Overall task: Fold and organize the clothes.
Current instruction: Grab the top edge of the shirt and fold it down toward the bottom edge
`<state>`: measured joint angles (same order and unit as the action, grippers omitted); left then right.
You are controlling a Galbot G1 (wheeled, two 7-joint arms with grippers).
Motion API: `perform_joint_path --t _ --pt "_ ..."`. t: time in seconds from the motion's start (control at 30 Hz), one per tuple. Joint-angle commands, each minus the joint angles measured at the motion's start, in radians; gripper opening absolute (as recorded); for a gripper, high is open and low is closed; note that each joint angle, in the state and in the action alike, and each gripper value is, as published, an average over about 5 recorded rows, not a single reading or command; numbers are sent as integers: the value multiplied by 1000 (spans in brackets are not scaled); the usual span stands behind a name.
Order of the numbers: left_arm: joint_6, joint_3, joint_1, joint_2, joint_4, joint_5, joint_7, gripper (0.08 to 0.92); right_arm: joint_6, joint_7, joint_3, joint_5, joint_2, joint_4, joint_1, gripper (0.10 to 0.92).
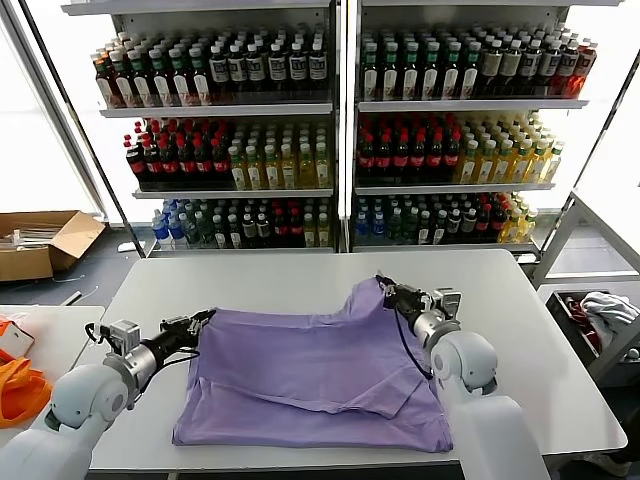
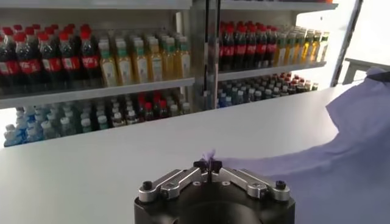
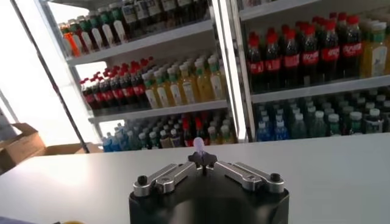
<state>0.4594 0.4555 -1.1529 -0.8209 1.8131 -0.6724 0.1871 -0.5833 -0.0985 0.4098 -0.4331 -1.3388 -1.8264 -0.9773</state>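
You're looking at a T-shirt of thin, soft lavender cloth — matt, lightly creased — on a smooth white table with a faint sheen. The left gripper and right gripper show brushed grey metal links on matt black housings. Behind, glossy plastic bottles fill the shelves — beside them a brown cardboard box.

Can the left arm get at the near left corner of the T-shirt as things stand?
Probably yes, but not at once: the left gripper is shut on the T-shirt at its far left corner, so it must let go first. The white table beside that near corner looks bare.
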Motion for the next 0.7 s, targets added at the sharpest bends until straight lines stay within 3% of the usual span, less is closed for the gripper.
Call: perform_joint_path --t 0.03,0.37,0.7 --pt "25 154 -279 6 235 4 -43 111 3 -12 55 83 43 -336 -320 106" --pt "47 255 -486 19 357 20 -59 111 25 -50 161 154 44 -480 -667 106" --pt "48 239 -581 -10 310 129 -7 111 65 -49 198 195 55 -438 -781 106"
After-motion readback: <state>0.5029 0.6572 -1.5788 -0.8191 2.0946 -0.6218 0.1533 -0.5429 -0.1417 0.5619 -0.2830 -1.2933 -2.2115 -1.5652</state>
